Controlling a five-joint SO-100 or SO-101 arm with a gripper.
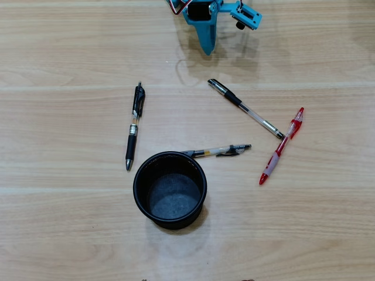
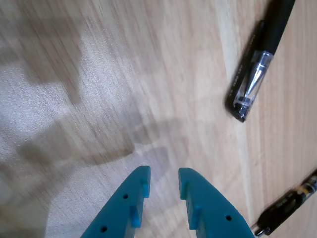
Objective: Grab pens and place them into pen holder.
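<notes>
pens (image 1: 135,126) scattered on table (image 1: 58,222) | holder (image 1: 170,188) upright | claw (image 2: 163,177) empty

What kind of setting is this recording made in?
Probably a desk or tabletop test setup: a light wood-grain table, four scattered pens including a red pen, a black pen holder, and a small teal gripper.

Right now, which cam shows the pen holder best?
Overhead view: the black pen holder is fully in frame, open mouth up, empty, one pen's tip at its rim. The wrist view misses it entirely, showing only table, two pens and the hand.
</notes>
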